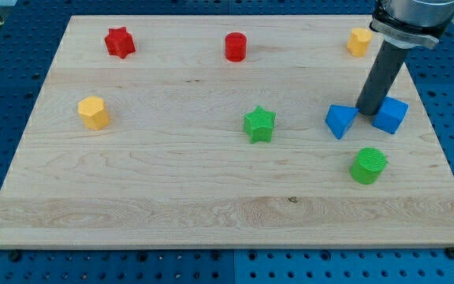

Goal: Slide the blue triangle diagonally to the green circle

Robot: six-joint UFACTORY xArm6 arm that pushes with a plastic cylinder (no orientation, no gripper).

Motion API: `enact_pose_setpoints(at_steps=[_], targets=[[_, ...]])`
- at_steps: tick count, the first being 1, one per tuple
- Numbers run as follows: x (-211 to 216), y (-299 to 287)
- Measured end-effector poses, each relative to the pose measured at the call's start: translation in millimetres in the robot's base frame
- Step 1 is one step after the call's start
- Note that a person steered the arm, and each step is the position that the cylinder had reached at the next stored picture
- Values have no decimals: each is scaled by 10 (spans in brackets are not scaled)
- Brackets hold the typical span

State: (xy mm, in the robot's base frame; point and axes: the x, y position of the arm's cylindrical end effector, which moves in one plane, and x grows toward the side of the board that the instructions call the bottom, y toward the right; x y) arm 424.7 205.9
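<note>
The blue triangle (340, 121) lies at the view's right, above and left of the green circle (368, 166). My tip (367, 110) stands between the blue triangle and a blue cube (390, 115), close to both. The green circle sits below the tip, apart from the triangle.
A green star (259, 125) lies left of the triangle. A red star (120, 42) and a red cylinder (236, 46) are at the top. A yellow block (359, 41) is at the top right, another yellow block (94, 112) at the left. The wooden board (172, 197) ends near the cube.
</note>
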Motion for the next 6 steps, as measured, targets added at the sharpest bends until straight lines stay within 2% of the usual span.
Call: enact_pose_setpoints(at_steps=[3, 4, 6], targets=[[-196, -175], [-57, -196], [339, -797]])
